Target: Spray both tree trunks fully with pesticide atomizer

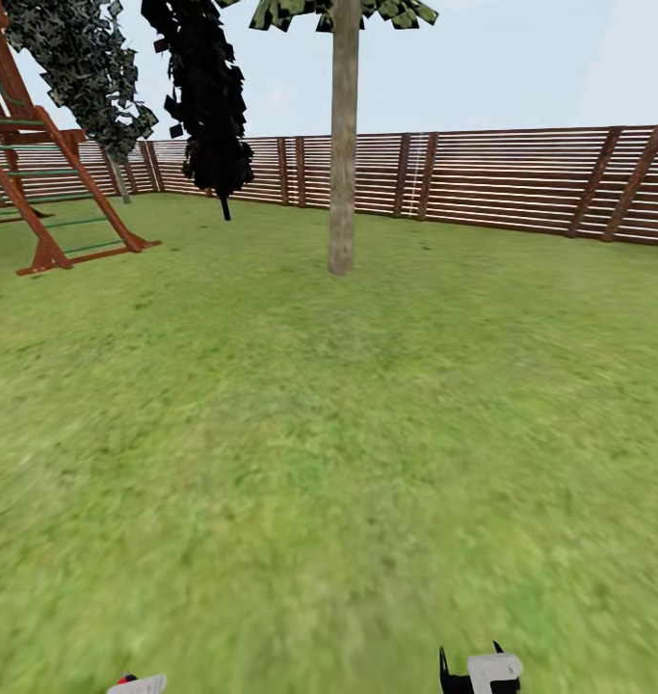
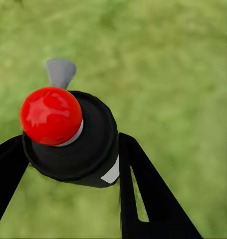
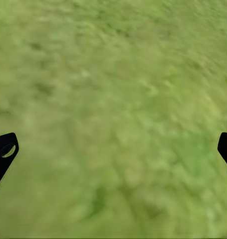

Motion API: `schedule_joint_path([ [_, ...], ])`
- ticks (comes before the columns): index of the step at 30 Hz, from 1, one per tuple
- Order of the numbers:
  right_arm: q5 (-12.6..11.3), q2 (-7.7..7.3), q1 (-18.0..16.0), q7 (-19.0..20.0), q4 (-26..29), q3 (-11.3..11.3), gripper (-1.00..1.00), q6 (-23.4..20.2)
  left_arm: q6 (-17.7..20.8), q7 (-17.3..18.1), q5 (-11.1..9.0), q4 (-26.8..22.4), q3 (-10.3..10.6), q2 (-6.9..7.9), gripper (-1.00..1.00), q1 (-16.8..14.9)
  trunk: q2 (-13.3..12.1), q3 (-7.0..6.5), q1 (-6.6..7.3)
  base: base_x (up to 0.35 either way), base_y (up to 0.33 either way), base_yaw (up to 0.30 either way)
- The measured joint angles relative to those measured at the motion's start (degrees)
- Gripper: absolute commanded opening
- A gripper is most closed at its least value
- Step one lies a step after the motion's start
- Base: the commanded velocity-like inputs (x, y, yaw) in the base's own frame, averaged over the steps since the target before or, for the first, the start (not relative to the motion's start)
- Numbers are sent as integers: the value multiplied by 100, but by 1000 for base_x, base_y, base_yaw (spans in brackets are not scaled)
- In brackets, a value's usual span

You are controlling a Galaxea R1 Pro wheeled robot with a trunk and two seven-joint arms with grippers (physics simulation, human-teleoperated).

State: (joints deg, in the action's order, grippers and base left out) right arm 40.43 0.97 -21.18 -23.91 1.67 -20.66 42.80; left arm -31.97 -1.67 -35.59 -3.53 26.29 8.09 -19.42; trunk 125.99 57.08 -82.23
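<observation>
On the far left we are seeing a wooden climbing frame [image 1: 49,183] standing on the grass [image 1: 300,463], with a leafy tree [image 1: 78,58] behind it. Next comes a thin, almost black tree [image 1: 208,96] by the brown fence [image 1: 483,178]. That dark one is not for spraying. In the middle, a tall tree with a bare pale trunk [image 1: 343,145] is standing well ahead of us, and we think this is one we are meant to cover. Low down on the left side, our left gripper [image 2: 68,149] is squeezing the spray bottle [image 2: 68,134], one black finger [image 2: 8,169] on each side of its dark body. We are looking down on its red round top [image 2: 51,115] and grey nozzle [image 2: 60,72], so we are holding it upright, likely so it is ready to point at the trunk. A little of it is also peeking up at the bottom edge of the head view [image 1: 136,684]. Our right gripper [image 3: 113,149] is holding nothing, its fingers wide apart over bare grass, probably kept free and out of the way. The lawn between us and the trunk is open, so we are having lots of room to roll forward. The fence is closing in the far side and the frame is hemming the left.
</observation>
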Motion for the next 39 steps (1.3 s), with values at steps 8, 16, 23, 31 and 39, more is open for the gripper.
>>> schedule_joint_path([
  [8,0,0,-3,0,0,0,100,0,-1,0,0,2,0,0,-100,0,0,0,0,340,0,0],
  [16,0,0,-2,0,0,0,100,0,-2,0,0,1,0,0,-100,0,0,0,0,339,0,0],
  [23,0,0,-1,0,0,0,100,0,-2,0,0,1,0,0,-100,0,0,0,0,339,0,0],
  [31,0,0,0,0,0,0,100,0,-2,0,0,2,0,0,-100,0,0,0,0,340,0,0],
  [39,0,0,0,0,0,0,100,1,-2,0,0,1,0,0,-100,0,0,0,0,340,0,0],
])
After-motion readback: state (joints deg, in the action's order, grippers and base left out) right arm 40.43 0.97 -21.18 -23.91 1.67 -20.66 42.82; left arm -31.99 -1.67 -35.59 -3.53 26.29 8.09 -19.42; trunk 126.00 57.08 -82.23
